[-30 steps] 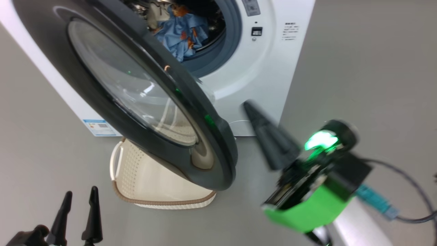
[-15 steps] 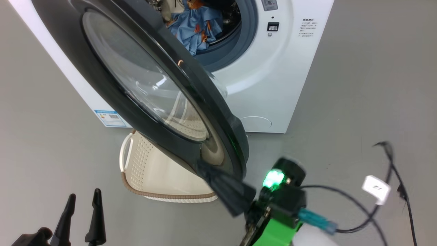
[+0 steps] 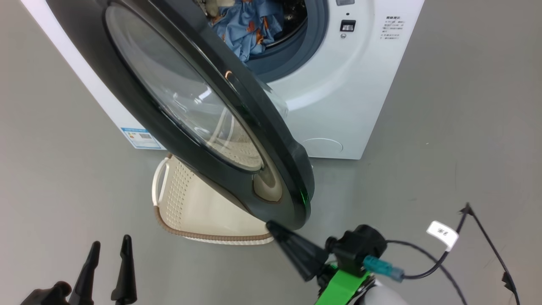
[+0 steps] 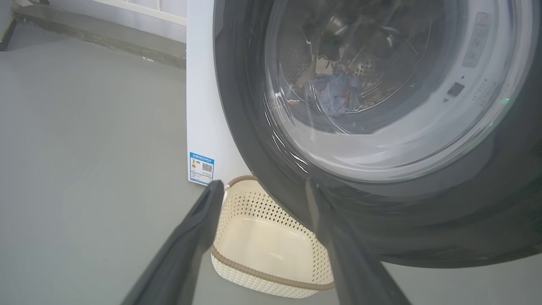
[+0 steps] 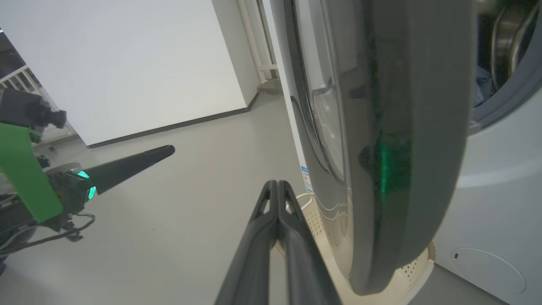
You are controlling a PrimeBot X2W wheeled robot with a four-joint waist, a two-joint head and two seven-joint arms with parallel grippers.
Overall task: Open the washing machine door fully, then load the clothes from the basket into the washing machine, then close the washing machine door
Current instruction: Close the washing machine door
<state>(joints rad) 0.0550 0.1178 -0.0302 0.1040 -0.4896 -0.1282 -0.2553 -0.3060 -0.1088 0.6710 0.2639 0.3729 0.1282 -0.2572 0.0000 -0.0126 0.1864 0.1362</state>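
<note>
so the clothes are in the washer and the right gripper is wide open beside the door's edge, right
No, the right gripper is shut, as the right wrist view shows. The clothes are in the washing machine and the gripper is beside the door's edge.

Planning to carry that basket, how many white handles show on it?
1: a white handle at the basket's left end in the head view. The washing machine door covers the other end, so another may be hidden.
</note>
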